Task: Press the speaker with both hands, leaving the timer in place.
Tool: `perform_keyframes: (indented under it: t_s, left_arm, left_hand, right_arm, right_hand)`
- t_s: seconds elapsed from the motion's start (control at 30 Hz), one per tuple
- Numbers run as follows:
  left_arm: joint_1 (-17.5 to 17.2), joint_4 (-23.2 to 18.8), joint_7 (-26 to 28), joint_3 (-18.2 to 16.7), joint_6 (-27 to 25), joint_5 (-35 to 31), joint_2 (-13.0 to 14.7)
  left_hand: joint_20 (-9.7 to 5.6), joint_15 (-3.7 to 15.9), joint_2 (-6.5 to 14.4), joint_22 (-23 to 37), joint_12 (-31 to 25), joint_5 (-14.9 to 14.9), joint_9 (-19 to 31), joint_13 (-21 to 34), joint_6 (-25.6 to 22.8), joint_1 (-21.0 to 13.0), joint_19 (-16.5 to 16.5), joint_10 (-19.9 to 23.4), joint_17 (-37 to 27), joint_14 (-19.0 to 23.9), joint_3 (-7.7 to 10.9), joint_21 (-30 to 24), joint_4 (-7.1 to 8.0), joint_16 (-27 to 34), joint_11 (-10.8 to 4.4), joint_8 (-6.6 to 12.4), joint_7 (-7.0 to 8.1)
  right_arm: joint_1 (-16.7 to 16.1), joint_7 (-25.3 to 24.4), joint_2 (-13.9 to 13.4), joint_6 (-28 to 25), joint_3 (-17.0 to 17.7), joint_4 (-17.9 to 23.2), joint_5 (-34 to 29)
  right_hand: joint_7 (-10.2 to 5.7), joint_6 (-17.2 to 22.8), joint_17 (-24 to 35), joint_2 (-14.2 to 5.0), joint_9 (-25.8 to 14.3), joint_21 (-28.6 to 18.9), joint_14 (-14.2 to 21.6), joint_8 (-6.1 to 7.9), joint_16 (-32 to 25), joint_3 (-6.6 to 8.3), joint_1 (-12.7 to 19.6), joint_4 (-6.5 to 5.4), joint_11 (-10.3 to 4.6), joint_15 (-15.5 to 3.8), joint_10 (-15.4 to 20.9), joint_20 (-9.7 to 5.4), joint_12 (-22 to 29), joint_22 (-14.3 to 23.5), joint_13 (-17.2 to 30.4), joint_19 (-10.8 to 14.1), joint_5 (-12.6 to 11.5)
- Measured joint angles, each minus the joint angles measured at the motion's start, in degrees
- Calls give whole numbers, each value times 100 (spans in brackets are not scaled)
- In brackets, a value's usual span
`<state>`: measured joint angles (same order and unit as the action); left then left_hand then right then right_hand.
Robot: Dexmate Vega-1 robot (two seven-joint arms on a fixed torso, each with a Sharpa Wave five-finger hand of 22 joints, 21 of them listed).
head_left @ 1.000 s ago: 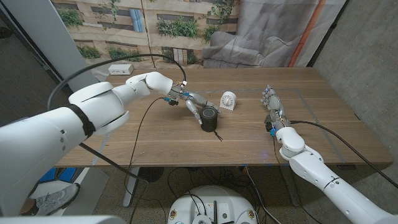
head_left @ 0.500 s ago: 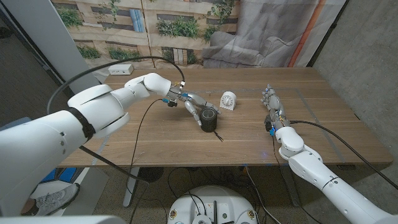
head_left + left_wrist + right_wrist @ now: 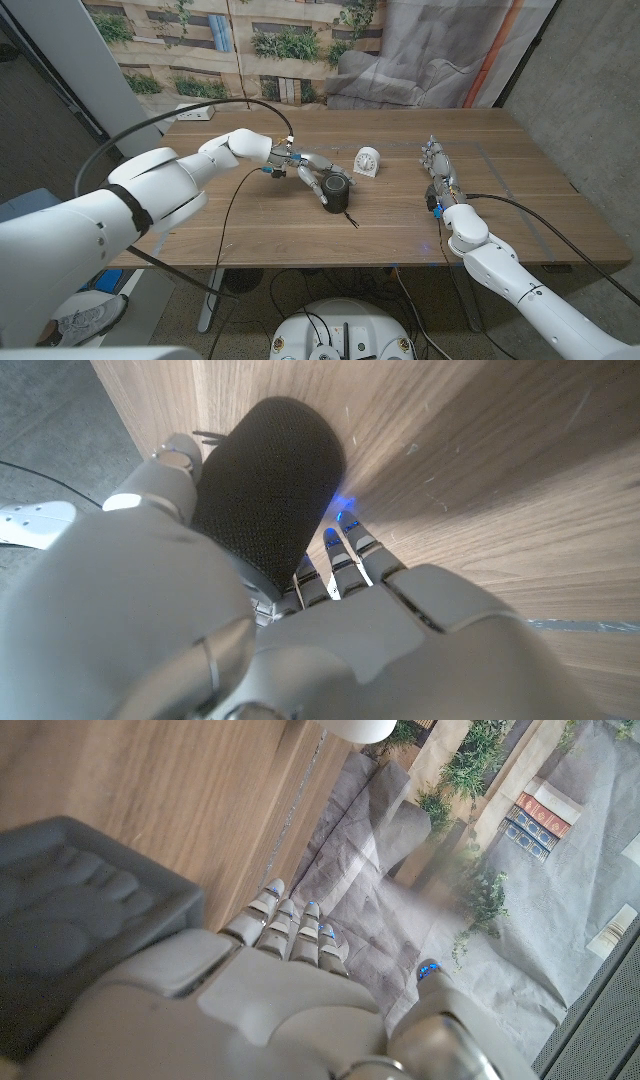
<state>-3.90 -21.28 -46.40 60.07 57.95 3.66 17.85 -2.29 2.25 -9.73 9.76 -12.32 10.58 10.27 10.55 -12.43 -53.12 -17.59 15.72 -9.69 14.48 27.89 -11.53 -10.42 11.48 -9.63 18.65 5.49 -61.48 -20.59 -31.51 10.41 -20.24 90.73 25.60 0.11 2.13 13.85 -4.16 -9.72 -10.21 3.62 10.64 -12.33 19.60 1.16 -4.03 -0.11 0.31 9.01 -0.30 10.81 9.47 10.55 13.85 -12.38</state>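
A white round timer (image 3: pixel 367 161) stands just behind and to the right of the black cylindrical speaker (image 3: pixel 336 192), apart from it. A thin black cable trails from the speaker's base toward the table's front edge. A white power strip (image 3: pixel 194 111) lies at the far left corner. The wooden table (image 3: pixel 520 200) stands before a backdrop printed with wooden pallets and plants, with grey cloth draped beside it. The left hand (image 3: pixel 309 170) reaches in from the left, fingers touching the speaker's side; the left wrist view shows them cupped around the mesh body (image 3: pixel 268 485). The right hand (image 3: pixel 438 168) stands on edge well right of the speaker, fingers straight, slightly apart, holding nothing.
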Motion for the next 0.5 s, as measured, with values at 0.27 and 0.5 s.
perform_keyframes:
  t_s: [0.27,0.5]
  left_arm:
    - [-218,-15,254,-162,82,73,31]
    - [-337,-26,400,-269,151,104,46]
  left_hand:
    - [-14,19,116,24,-127,-44,29,27,-745,-257,-455,815,-6,836,-271,-87,64,84,-20,264,-163]
    - [-38,53,184,53,-229,-44,55,54,-1251,-460,-959,1616,-33,1619,-498,-186,85,183,-100,460,-111]
  right_arm:
    - [0,42,0,28,0,-26,34]
    - [2,79,-3,57,2,-50,53]
  right_hand:
    - [0,0,0,0,0,0,0,0,0,-25,0,-25,0,0,0,0,0,0,0,0,0]
    - [0,0,0,0,0,0,0,0,0,-25,0,-24,0,0,0,0,0,-1,0,0,0]
